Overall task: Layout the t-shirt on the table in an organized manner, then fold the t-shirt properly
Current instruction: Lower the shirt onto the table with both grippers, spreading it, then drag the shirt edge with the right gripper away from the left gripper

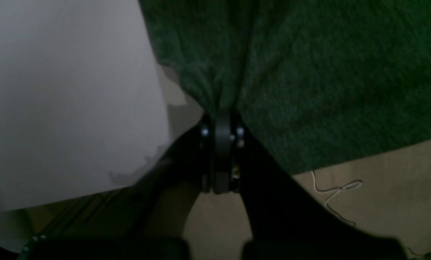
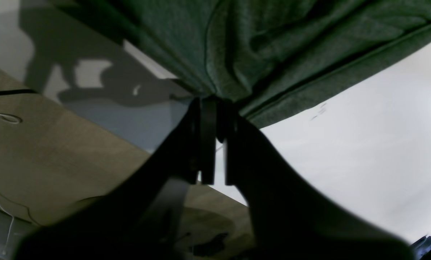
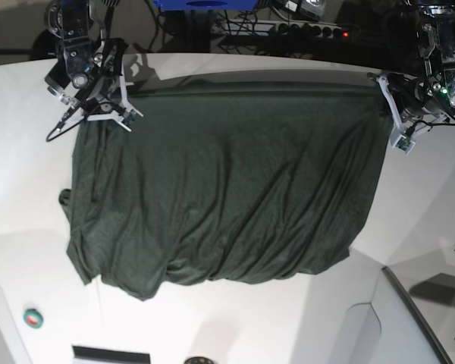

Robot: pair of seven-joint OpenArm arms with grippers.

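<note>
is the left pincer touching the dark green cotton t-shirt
Touching. The left wrist view shows the left pincer shut on a bunched fold of the dark green cotton t-shirt, with fabric gathered right into its tips and no gap.

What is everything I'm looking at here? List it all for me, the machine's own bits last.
t-shirt: one, dark green, wrinkled, spread across the middle of the table, its far edge stretched between the two grippers.
table: one, glossy white, under the shirt.
tape roll: one, small, green with a red centre, near the table's front left corner in the base view.
cables: thin white ones on the beige floor below the table edge.
power strip: one, with a red light, behind the table.
left gripper: one, black, shut on the shirt's far corner, base view's right.
right gripper: one, black, pinching the other far corner.
</note>
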